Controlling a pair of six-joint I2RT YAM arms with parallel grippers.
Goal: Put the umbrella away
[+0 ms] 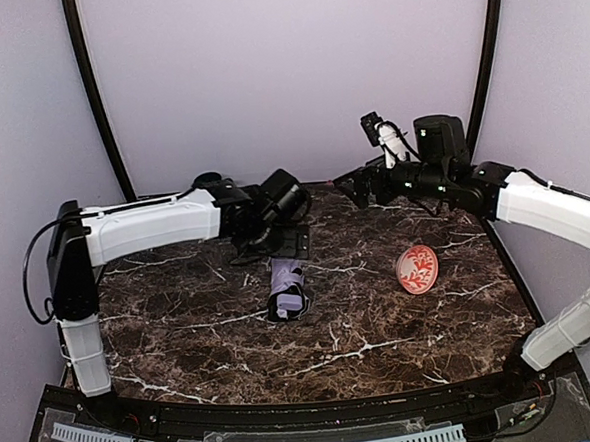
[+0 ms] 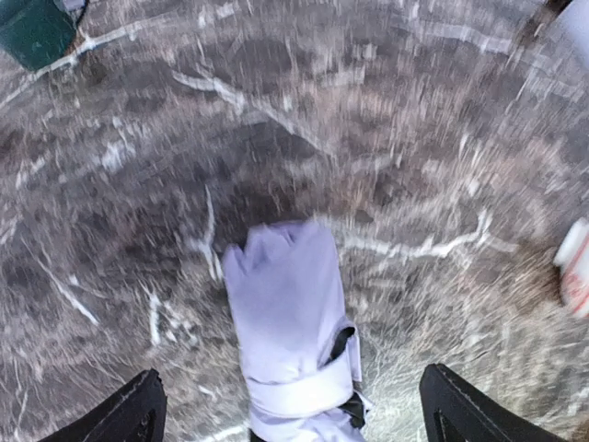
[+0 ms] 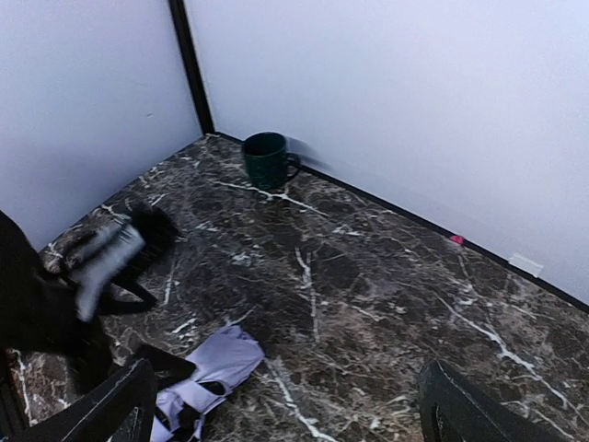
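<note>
On the dark marbled surface (image 1: 181,328), a dark green mug (image 3: 267,159) stands in the back left corner by the wall; the left gripper (image 2: 294,373) hangs released, fingers (image 2: 129,414) spread wide and holding nothing, just above the umbrella (image 1: 287,290); the left wrist view is blurred. The umbrella lies folded and strapped shut, flat on the surface near the middle, touching neither gripper; right of it, well apart, sits a red-patterned bowl (image 1: 417,269); behind it and a little to the left, the right gripper (image 3: 287,368) is raised off the surface, also released and empty.
</note>
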